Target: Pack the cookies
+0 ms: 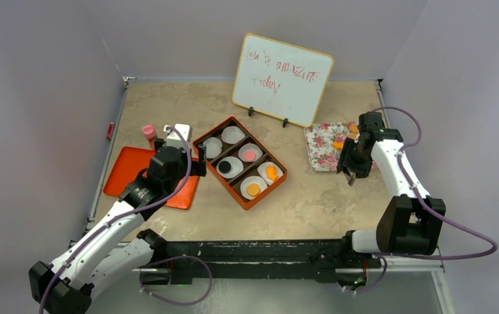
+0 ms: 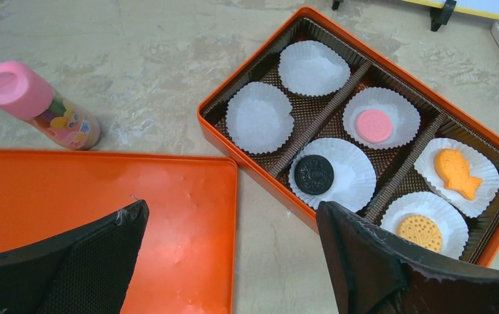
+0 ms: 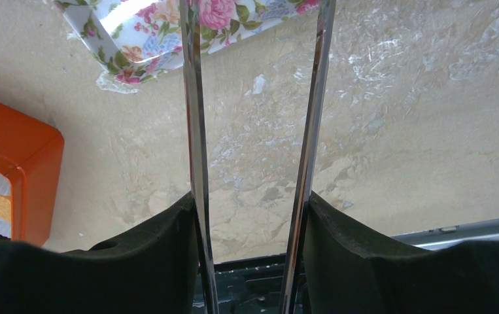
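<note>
Four cookies (image 2: 373, 125) are sitting in the orange box (image 2: 253, 167), in its paper cups (image 2: 359, 178). Two cups (image 2: 259, 116) are waiting empty, and orange cookies (image 1: 352, 129) are lying on the floral plate (image 1: 322, 149). The right gripper (image 3: 250, 199) is clasping metal tongs (image 3: 194, 131) beside it; the left gripper (image 2: 231, 209) is hanging wide open.

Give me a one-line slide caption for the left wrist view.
Left fingers open over the orange tray's edge, beside the orange box with four cookies in paper cups, two cups empty.
</note>
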